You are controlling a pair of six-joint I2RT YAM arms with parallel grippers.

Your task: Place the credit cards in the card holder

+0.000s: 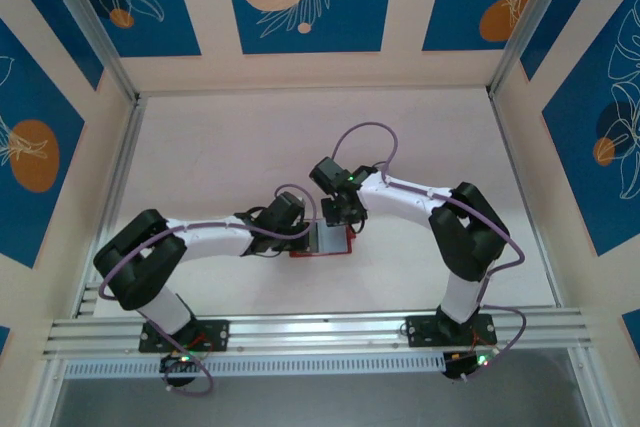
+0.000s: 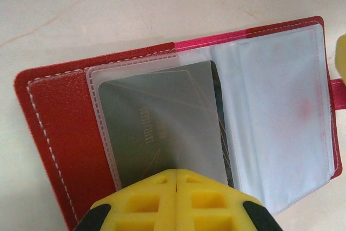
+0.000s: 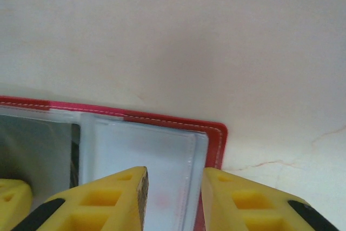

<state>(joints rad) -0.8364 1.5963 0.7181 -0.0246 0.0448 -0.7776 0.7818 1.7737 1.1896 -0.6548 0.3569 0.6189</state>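
The card holder [image 1: 322,239] is a red wallet lying open on the table between both arms. Its red cover [image 2: 59,117] and pale clear sleeves [image 2: 281,112] face up. A dark credit card [image 2: 162,128] lies inside the left sleeve, its right edge sticking out past the sleeve's edge. My left gripper [image 2: 177,172] is shut, its yellow tips together over the card's near end. My right gripper [image 3: 174,172] is open; one finger rests over the right clear sleeve, the other stands just outside the wallet's red edge [image 3: 219,133].
The pale table [image 1: 250,137] stretches away behind the wallet, walled by blue and cream panels. An aluminium rail [image 1: 320,332] with both arm bases runs along the near edge. The wallet's snap tab [image 2: 338,93] sticks out on its right side.
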